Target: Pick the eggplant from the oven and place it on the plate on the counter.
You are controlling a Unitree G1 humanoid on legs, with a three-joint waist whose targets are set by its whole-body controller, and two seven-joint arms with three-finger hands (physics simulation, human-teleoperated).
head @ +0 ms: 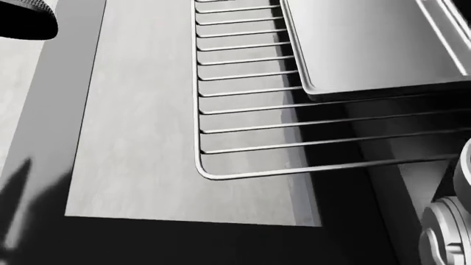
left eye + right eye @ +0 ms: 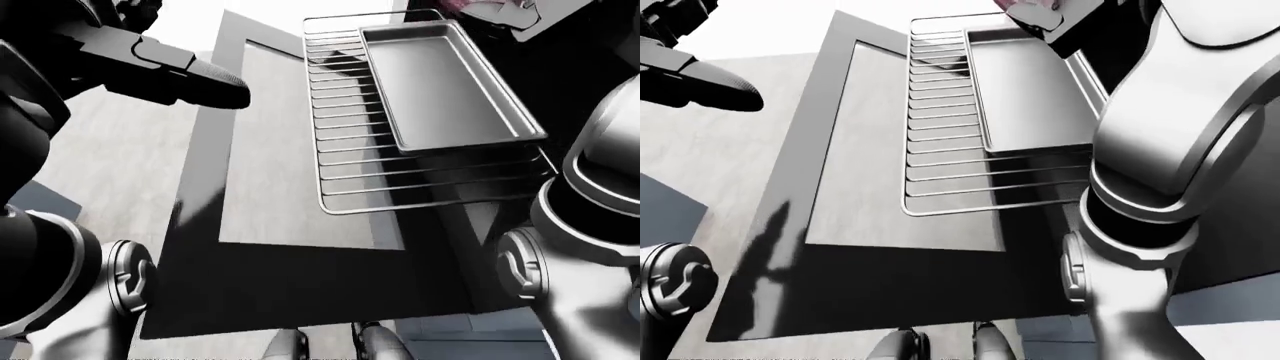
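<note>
An empty grey metal baking tray (image 2: 450, 86) sits on the pulled-out wire oven rack (image 2: 345, 161); I cannot tell either hand's state.

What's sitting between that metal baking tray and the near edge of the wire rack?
Nothing: in the head view only bare rack wires run from the baking tray to the rack's rounded end, over the open oven door.

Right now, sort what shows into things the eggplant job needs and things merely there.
Job: open oven door; wire rack, pulled out over it; right hand at the top, with something pinkish in it that could be the eggplant, too cropped to tell. No plate shows.

Merely there: empty baking tray on the rack; left hand, holding nothing.
</note>
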